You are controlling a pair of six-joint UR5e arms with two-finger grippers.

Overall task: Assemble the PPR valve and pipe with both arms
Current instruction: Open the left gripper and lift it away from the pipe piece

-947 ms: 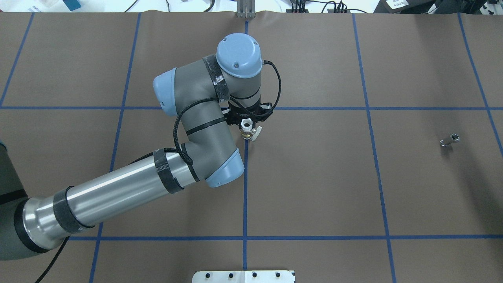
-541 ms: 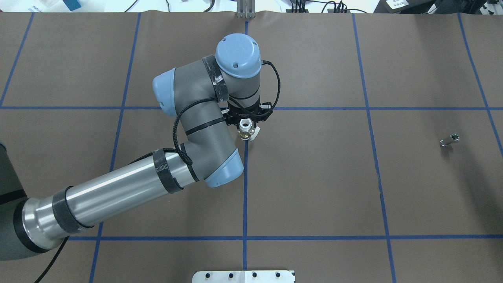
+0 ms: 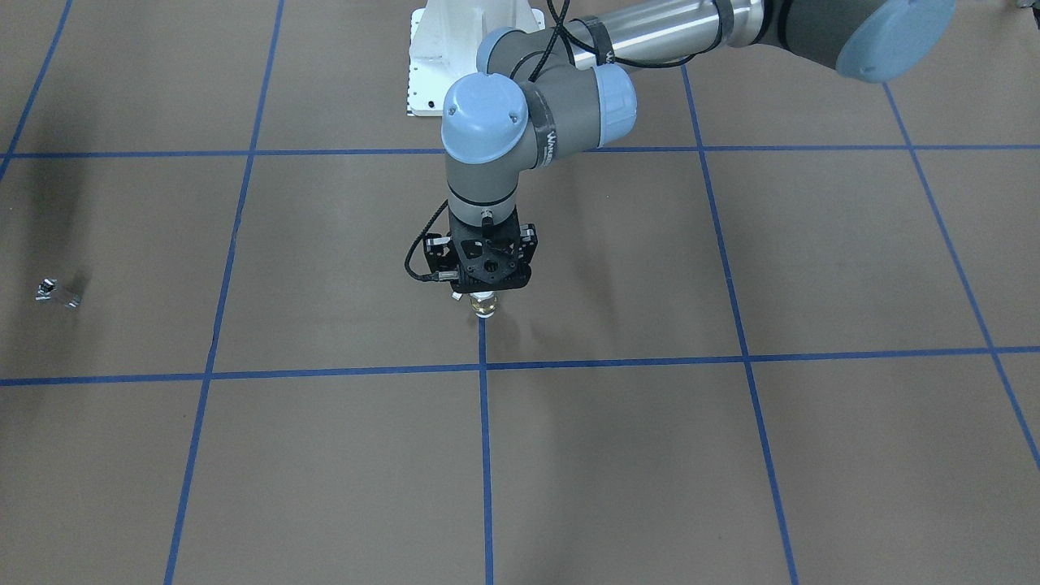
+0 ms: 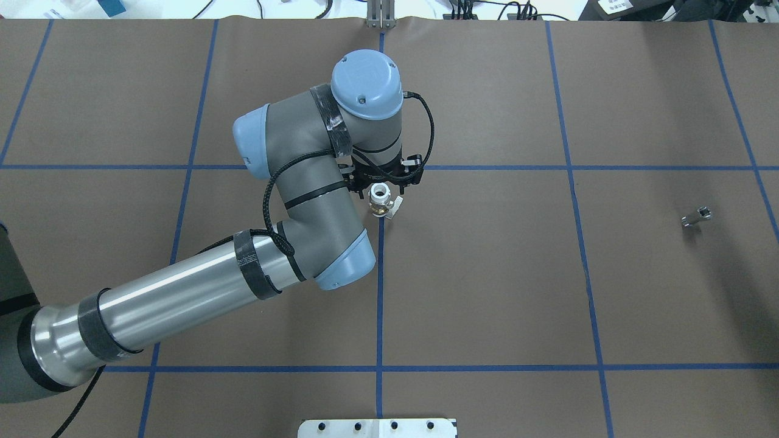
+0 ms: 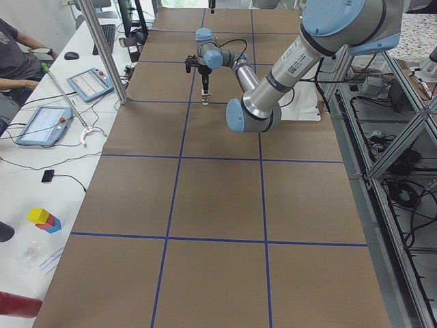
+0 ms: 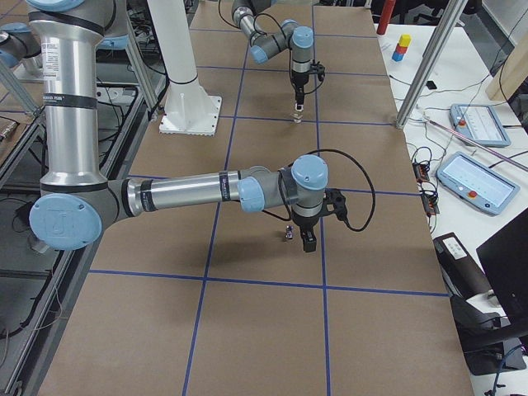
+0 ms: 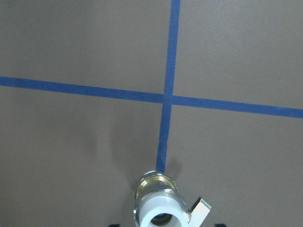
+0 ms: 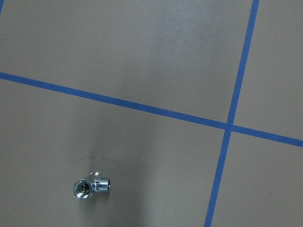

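Two parts.
Standing: brass-bodied, white-ended PPR valve (image 7: 158, 204), under your opening left gripper (image 4: 381, 188) beside the blue tape crossing (image 7: 168, 98).
Loose: tiny shiny silver metal pipe (image 8: 90, 186), well apart from that crossing; right gripper (image 6: 307, 241) nearby, fingers wide open.
Risk: an off-centre pinch could skid your pipe.

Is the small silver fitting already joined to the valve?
No, the pipe lies alone on the table, far from the PPR valve.

Upright valve (image 4: 381, 201), pipe (image 4: 695, 217) well apart
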